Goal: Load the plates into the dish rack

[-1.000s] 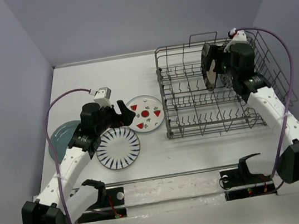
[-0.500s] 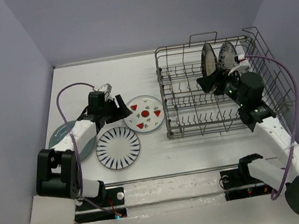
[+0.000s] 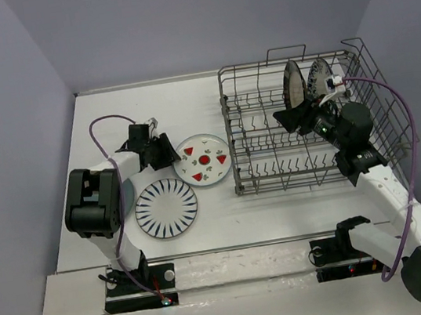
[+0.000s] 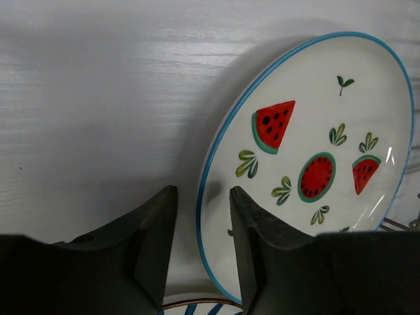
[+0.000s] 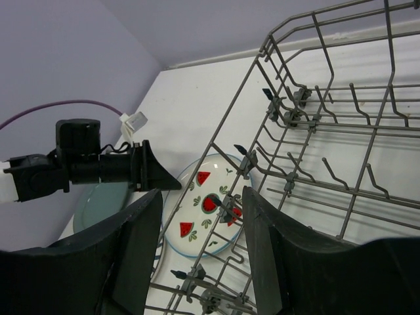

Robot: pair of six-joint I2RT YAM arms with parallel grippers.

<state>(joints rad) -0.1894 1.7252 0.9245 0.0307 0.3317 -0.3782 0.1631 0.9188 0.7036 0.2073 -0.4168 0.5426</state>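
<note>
The white plate with red watermelon triangles [image 3: 204,159] lies flat on the table just left of the dish rack [image 3: 235,134]. My left gripper [image 4: 202,197] is low at that plate's left edge. It is open, and its jaws straddle the blue rim [image 4: 199,216] with gaps on both sides. The blue-striped plate [image 3: 166,207] lies nearer the arms. A teal plate [image 5: 98,200] lies further left. Two plates stand upright at the back of the rack, a dark-rimmed one [image 3: 292,82] and an ornate one [image 3: 319,76]. My right gripper [image 3: 290,118] hovers open and empty over the rack.
The rack's high wire sides and upright tines [image 5: 354,129] lie right under my right gripper. The left arm's purple cable [image 3: 100,134] loops over the table. Lavender-grey walls close in on the left, back and right.
My left gripper dropped down to the watermelon plate's rim and its jaws narrowed around it. The right gripper drew back from the racked plates and narrowed a little.
</note>
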